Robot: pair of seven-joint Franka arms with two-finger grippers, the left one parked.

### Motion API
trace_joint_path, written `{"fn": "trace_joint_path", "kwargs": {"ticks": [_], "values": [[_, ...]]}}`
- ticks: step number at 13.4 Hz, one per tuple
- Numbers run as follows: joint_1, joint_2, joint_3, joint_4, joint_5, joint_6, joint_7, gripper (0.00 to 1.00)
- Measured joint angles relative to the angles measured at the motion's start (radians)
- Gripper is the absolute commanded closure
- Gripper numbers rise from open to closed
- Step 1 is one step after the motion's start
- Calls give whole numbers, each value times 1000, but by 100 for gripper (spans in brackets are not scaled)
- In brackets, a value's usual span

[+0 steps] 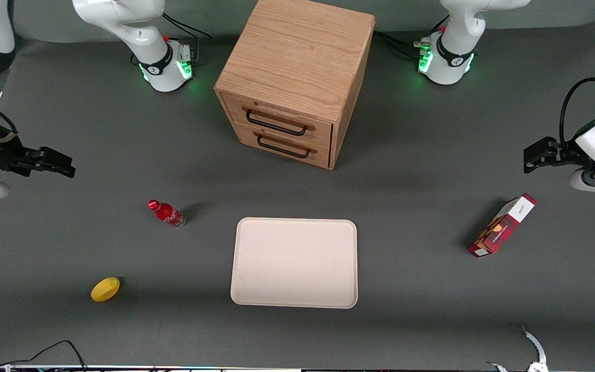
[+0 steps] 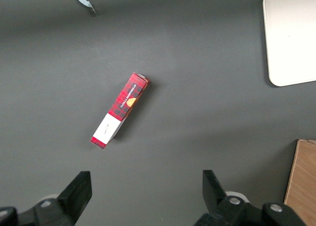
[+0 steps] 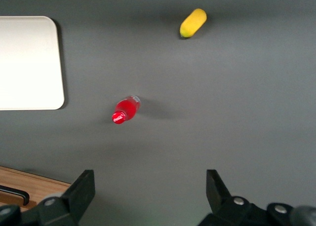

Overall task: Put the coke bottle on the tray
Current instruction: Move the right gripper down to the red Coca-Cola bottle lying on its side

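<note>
The coke bottle [image 1: 166,213] stands upright on the grey table [image 1: 122,320], red cap uppermost, its long axis vertical, clear base down. It sits beside the tray [image 1: 294,262], apart from it, toward the working arm's end. The tray is flat, cream, round-cornered, low-rimmed, holding nothing. A smooth yellow oval fruit [image 1: 105,289] lies nearer the front camera. The gripper [image 1: 57,164] hangs well apart from the bottle, fingers spread, holding nothing.

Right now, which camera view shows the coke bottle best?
The front view: the coke bottle shows its red cap, label and clear base, standing beside the tray. The right wrist view shows it mostly from above, the open gripper hovering high. The left wrist view misses it.
</note>
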Motion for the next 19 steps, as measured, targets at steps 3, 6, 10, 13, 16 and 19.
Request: {"fn": "trace_joint_path", "kwargs": {"ticks": [3,6,10,13,16,19], "values": [[-73,0,73,19,0,-8,0,0],[-73,5,86,35,0,-11,0,0],[-72,42,97,34,1,-12,0,0],[-63,95,112,21,9,42,2,0],[-61,102,126,-116,19,240,2,0],[-58,90,158,-311,18,430,3,1]]}}
